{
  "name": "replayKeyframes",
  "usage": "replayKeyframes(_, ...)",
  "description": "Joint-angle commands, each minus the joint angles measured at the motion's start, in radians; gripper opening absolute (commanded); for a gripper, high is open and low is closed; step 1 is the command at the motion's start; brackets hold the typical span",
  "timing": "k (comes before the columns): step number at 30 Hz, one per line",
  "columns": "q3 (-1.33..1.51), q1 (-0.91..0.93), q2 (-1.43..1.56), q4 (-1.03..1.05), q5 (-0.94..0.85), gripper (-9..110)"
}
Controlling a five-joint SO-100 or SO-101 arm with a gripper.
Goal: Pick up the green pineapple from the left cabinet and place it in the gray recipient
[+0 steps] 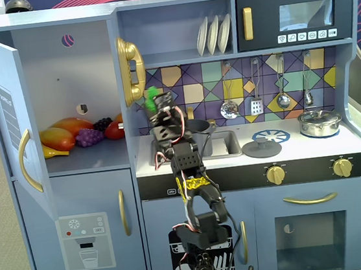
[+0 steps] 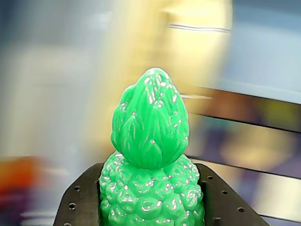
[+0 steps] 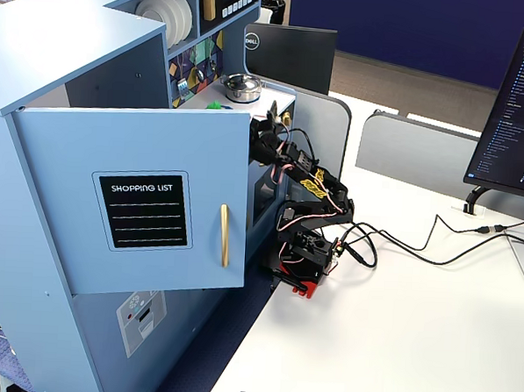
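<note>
My gripper (image 1: 156,100) is shut on the green pineapple (image 1: 152,94) and holds it in the air in front of the gold phone, just right of the left cabinet (image 1: 69,76), whose door (image 1: 11,122) stands open. In the wrist view the pineapple (image 2: 150,155) stands leafy top up between the black fingers (image 2: 82,202); the background is blurred. The gray recipient (image 1: 200,125) sits at the sink behind the arm, to the right of and below the pineapple. In the side fixed view a bit of green (image 3: 215,106) shows above the open door (image 3: 138,207).
Orange, red and purple toy fruit (image 1: 79,133) lie on the cabinet shelf. A gold phone (image 1: 130,69) hangs on the cabinet's side wall. A sink (image 1: 224,143), a gray lid (image 1: 262,147) and a shiny silver lidded pot (image 1: 320,122) are on the counter. Utensils (image 1: 254,91) hang above.
</note>
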Motion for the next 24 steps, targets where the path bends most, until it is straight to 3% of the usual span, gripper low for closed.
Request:
replayKeyframes(1,-0.112,0.156,-0.114,0.011,0.038,0)
replayKeyframes(6,-0.224,0.295,-0.311,0.087,0.077,0)
replayKeyframes(16,-0.390,0.298,-0.595,0.196,0.043,0)
replayKeyframes(18,-0.397,0.293,-0.614,0.210,0.049,7)
replayKeyframes(22,-0.420,0.307,-0.643,0.212,0.118,32)
replayKeyframes(24,-0.430,0.307,-0.640,0.210,0.144,36)
